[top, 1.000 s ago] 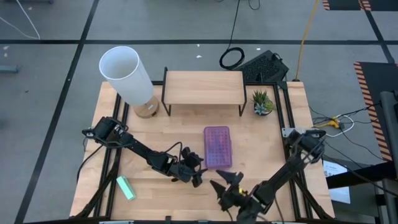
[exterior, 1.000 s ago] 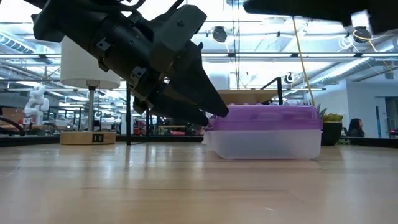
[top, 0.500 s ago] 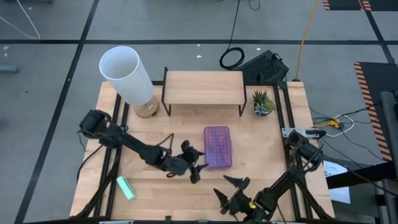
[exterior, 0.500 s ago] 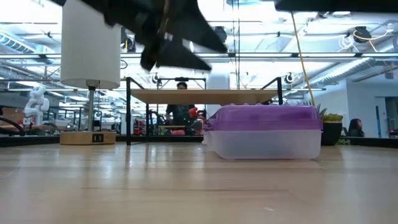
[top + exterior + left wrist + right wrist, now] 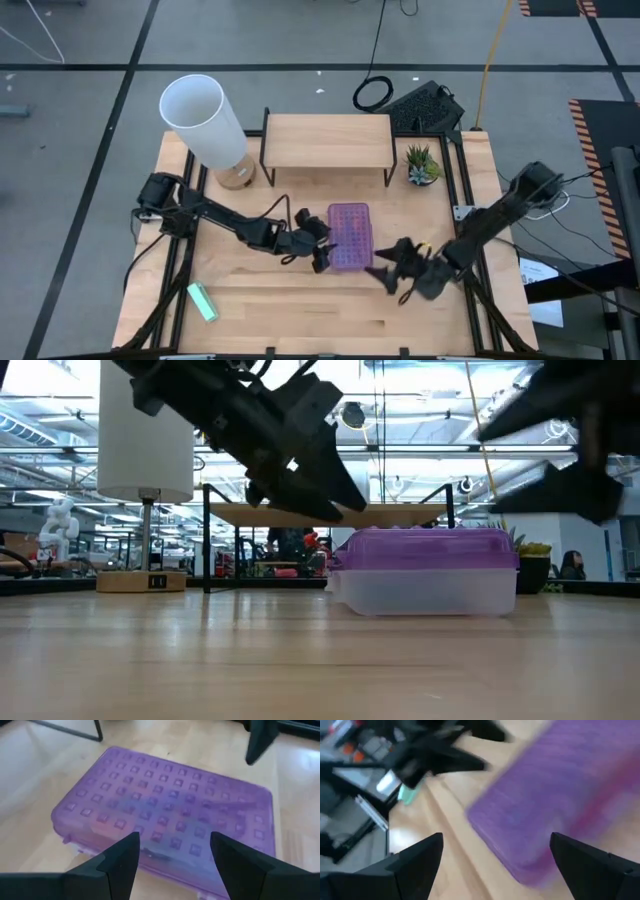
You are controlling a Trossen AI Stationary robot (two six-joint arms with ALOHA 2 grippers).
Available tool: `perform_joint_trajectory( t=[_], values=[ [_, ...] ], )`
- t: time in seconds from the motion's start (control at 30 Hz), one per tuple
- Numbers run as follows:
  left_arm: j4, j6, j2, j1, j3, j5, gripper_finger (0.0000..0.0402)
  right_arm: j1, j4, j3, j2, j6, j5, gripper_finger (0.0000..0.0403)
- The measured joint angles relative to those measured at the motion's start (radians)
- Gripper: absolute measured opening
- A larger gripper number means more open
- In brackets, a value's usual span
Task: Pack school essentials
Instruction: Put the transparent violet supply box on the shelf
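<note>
Purple pencil case: lid shut, studded top, contents hidden | my left gripper spread beside its left edge | my right gripper spread near its front-right corner

One camera looks straight down on the whole worktop. Another sits at worktop level, facing across into the room. Each wrist camera looks forward past its own fingers, close upon the purple case, which all four views share, though the right wrist's is seemingly blurred.
</note>
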Motion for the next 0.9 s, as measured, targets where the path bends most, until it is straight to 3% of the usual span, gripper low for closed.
perform_joint_trajectory(
  t=[0.17, 0.33, 0.5, 0.9],
  values=[
    [-0.056, -0.038, 0.000, -0.001, 0.000, 0.002, 0.0246, 0.001, -0.006, -0.166, -0.083, 0.240, -0.009, 0.0359],
    [-0.099, -0.075, 0.028, 0.002, -0.001, -0.001, 0.0246, 0.001, 0.011, -0.230, -0.084, 0.340, -0.035, 0.0359],
    [-0.101, -0.073, 0.065, 0.006, 0.000, 0.007, 0.0246, -0.009, 0.171, -0.265, -0.049, 0.339, 0.005, 0.0359],
    [-0.076, -0.108, 0.137, 0.012, 0.002, 0.018, 0.0246, -0.140, 0.394, -0.277, 0.088, 0.268, -0.140, 0.0359]
  ],
)
